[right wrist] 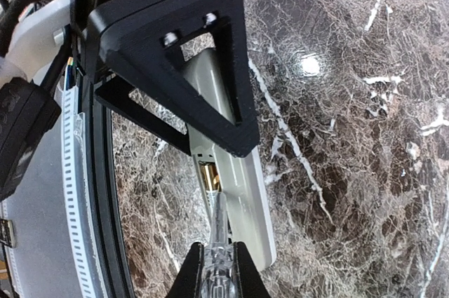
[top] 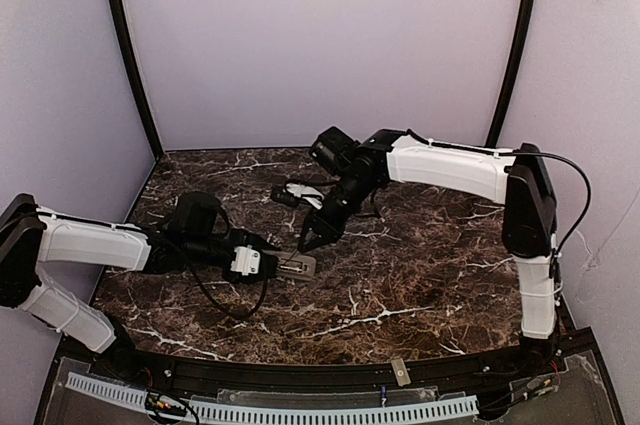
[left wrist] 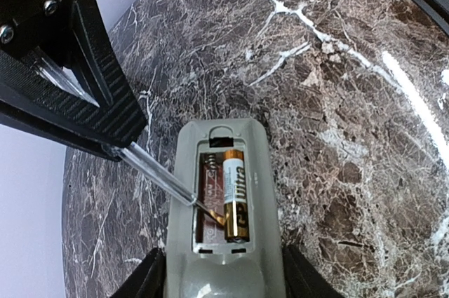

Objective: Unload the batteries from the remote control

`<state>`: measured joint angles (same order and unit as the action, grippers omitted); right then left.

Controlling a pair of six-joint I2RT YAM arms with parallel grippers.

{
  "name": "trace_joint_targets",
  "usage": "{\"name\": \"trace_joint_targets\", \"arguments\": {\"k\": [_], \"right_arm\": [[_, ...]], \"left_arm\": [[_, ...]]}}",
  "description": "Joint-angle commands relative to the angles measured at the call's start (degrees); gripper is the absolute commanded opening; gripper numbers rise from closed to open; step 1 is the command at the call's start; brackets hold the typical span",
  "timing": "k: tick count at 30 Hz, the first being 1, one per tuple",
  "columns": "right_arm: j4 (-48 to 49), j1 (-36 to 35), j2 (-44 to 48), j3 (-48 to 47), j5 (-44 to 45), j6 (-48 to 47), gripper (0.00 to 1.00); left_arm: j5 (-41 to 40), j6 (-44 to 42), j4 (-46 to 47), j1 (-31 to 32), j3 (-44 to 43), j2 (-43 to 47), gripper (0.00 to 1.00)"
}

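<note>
Since the remote control [left wrist: 261, 172] sits back-up with its cover off, the recess is open to view. One gold-and-black battery [left wrist: 236, 196] lies in the right-hand bay as the left wrist camera shows it, and the bay beside it is bare down to its spring [left wrist: 208, 163]. The remote is held out low over the left-centre of the marble-patterned table [left wrist: 337, 137]; whether its underside touches the top I cannot tell. The left gripper [left wrist: 224, 280] has its fingers pressed against the remote's two long edges at the end away from the recess, clamping it. The right gripper [right wrist: 216, 270] is pinched tight on a clear-handled tool [right wrist: 219, 231], whose thin metal tip reaches into the bare bay and meets the battery's flank near its lower end. The step in hand looks to be levering out this one cell. To do it well, I judge the tip should work under the battery's end rather than merely against its side, then lift with a short rocking motion while the left grip holds firm. Too hard a push could skid the tip off the round casing or flick the cell across the table. A small flat grey piece [top: 400, 372], possibly the cover, lies well apart on the dark near rim.
</note>
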<state>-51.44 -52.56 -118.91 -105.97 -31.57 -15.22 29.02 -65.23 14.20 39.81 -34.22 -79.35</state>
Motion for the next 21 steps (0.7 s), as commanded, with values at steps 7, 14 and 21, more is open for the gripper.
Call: {"name": "trace_joint_targets", "arguments": {"k": [7, 14, 21], "right_arm": [[3.09, 1.71, -6.83, -0.52, -4.84, 6.33, 0.00], [3.20, 1.78, -9.13, -2.23, -3.34, 8.62, 0.00], [3.56, 0.28, -7.23, -2.01, 2.85, 4.06, 0.00]], "left_arm": [[-4.30, -3.71, 12.77, 0.61, 1.31, 4.04, 0.00], [-5.71, -4.82, 13.35, 0.78, 1.67, 3.93, 0.00], [-8.22, -7.96, 12.24, 0.77, 1.61, 3.16, 0.00]]}}
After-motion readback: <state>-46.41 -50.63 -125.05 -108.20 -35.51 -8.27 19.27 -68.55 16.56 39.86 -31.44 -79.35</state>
